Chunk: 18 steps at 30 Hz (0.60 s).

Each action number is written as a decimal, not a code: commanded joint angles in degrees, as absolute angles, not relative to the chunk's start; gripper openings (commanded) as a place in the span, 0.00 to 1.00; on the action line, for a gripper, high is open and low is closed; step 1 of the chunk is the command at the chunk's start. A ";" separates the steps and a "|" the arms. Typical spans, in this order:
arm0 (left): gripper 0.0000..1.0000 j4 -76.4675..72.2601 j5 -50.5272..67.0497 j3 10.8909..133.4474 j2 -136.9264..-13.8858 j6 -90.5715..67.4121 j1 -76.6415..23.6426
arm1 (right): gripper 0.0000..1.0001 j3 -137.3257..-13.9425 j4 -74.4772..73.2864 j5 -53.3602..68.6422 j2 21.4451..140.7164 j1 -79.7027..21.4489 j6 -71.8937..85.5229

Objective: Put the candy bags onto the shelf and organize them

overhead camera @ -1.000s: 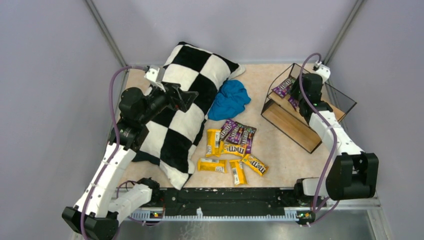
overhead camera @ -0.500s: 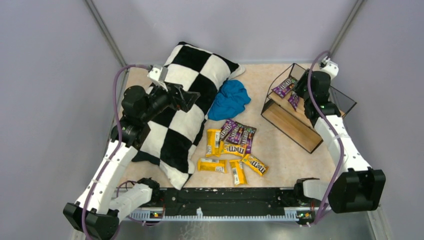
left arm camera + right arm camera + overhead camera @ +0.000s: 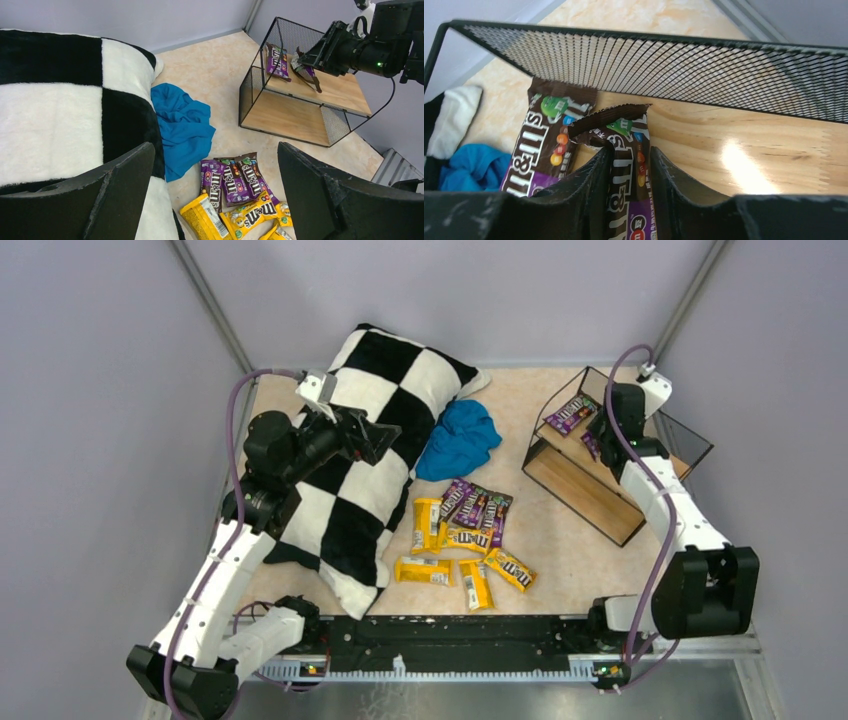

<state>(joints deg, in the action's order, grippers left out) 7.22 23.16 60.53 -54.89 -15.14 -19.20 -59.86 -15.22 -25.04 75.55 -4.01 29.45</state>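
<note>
The shelf [image 3: 585,490] stands at the back right, and its top board [image 3: 734,130] shows in the right wrist view. One purple candy bag [image 3: 546,145] lies flat on that board. Beside it, a second purple bag [image 3: 629,145] stands on edge between the fingers of my right gripper [image 3: 630,165], which is shut on it. Several more candy bags, yellow and purple [image 3: 470,510], lie in a loose pile mid-table, also seen in the left wrist view [image 3: 240,180]. My left gripper [image 3: 365,435] hangs open and holds nothing above the pillow, apart from the pile.
A black-and-white checkered pillow [image 3: 390,380] fills the left half of the table. A blue cloth [image 3: 460,440] lies between it and the shelf. The shelf's wire mesh wall [image 3: 674,65] rises just behind the held bag.
My right arm shifted back and then slightly forward over the shelf top, and its fingers narrowed onto the purple bag. The left arm barely moved.
</note>
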 commanded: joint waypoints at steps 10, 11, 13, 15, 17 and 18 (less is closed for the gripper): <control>0.98 5.03 23.35 61.17 -54.83 -15.29 -19.15 | 0.26 -67.80 -18.42 -33.79 81.76 -4.29 41.07; 0.98 5.00 23.50 61.13 -54.75 -15.37 -19.16 | 0.26 -67.99 -18.52 -33.51 81.63 -4.37 41.50; 0.98 4.98 23.43 61.08 -54.83 -15.38 -19.12 | 0.27 -68.43 -19.21 -33.01 81.38 -4.54 41.79; 0.98 5.02 23.27 61.08 -54.96 -15.38 -19.14 | 0.28 -68.95 -20.34 -33.04 80.95 -4.68 41.78; 0.98 4.98 23.58 61.09 -54.66 -15.46 -19.16 | 0.39 -68.76 -20.30 -31.75 79.82 -4.70 41.03; 0.98 4.91 23.74 61.04 -54.52 -15.51 -19.15 | 0.44 -68.35 -19.54 -30.35 78.88 -4.74 40.09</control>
<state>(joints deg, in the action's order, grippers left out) 7.25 23.14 60.53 -54.89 -15.14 -19.20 -66.06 -19.44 -31.99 81.28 -4.38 40.45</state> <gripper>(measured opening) 0.986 0.359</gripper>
